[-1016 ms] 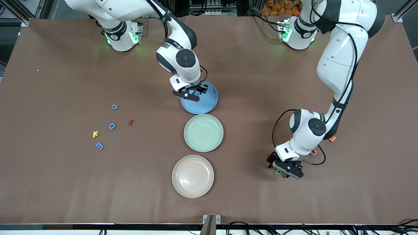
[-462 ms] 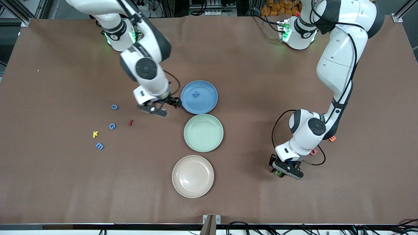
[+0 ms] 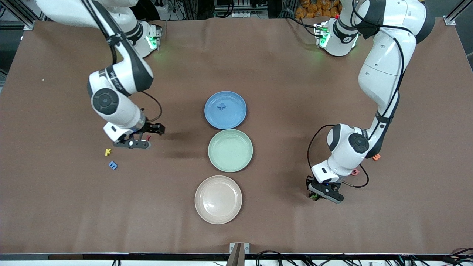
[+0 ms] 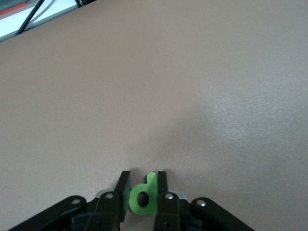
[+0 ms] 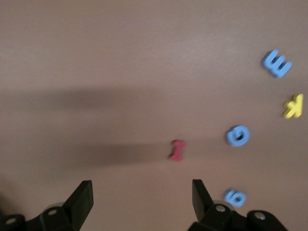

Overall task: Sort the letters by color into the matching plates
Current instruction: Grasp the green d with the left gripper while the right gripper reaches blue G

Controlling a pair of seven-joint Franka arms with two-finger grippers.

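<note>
Three plates in a row down the middle of the table (image 3: 281, 229): blue plate (image 3: 232, 116) farthest from the front camera, pale green plate (image 3: 230, 150) next, cream plate (image 3: 218, 200) nearest. One blue cross-shaped letter (image 3: 221, 106) inside the blue plate; nothing else visible in the other two.

Toward the right arm's end: right gripper (image 3: 142, 137) up in the air over a cluster of small letters, jaws wide apart, holding nothing. Seen from the right wrist view: dark red letter (image 5: 176, 149) between the spread fingers (image 5: 81, 201), blue G (image 5: 237, 135) and blue 9 (image 5: 235, 197) beside it, blue E (image 5: 277, 63) and yellow K (image 5: 292, 106) a little apart from those. Front view: only the yellow K, blue E and a sliver of the dark red letter showing around the gripper; G and 9 hidden under the arm.

Toward the left arm's end: left gripper (image 3: 320, 192) low at the table, well apart from the plates, jaws clamped on a green letter (image 4: 143, 195), a P shape pinched by its bowl and stem edges in the left wrist view. Whether lifted or resting on the surface: cannot tell. Pink letter (image 3: 355, 172) and orange letter (image 3: 375, 157) near that arm's wrist, farther from the front camera than the gripper.
</note>
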